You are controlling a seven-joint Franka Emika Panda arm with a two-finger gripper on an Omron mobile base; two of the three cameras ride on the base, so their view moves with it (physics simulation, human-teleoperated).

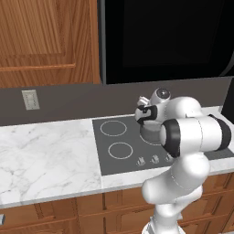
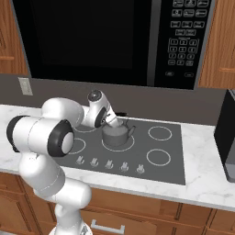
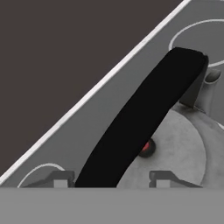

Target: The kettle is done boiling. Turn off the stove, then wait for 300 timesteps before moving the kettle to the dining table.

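The grey kettle (image 2: 117, 135) stands on a middle burner of the dark glass stove (image 2: 142, 140), its spout pointing right. In the left base view the kettle (image 1: 148, 132) is mostly hidden behind my arm. My gripper (image 2: 112, 121) reaches in at a slant over the kettle's top. In the hand view my gripper (image 3: 112, 179) straddles the black arched handle (image 3: 144, 118). One fingertip stands on each side, with a gap showing on the right. The lid knob (image 3: 147, 148) peeks out beside the handle. A row of silver knobs (image 2: 109, 164) lines the stove's front edge. The dining table is out of view.
A black microwave (image 2: 114, 41) hangs over the stove, close above my hand. A dark appliance (image 2: 227, 137) stands on the marble counter (image 1: 45, 155) at the right. A wall outlet (image 1: 30, 99) is on the backsplash. Wooden cabinets flank the microwave.
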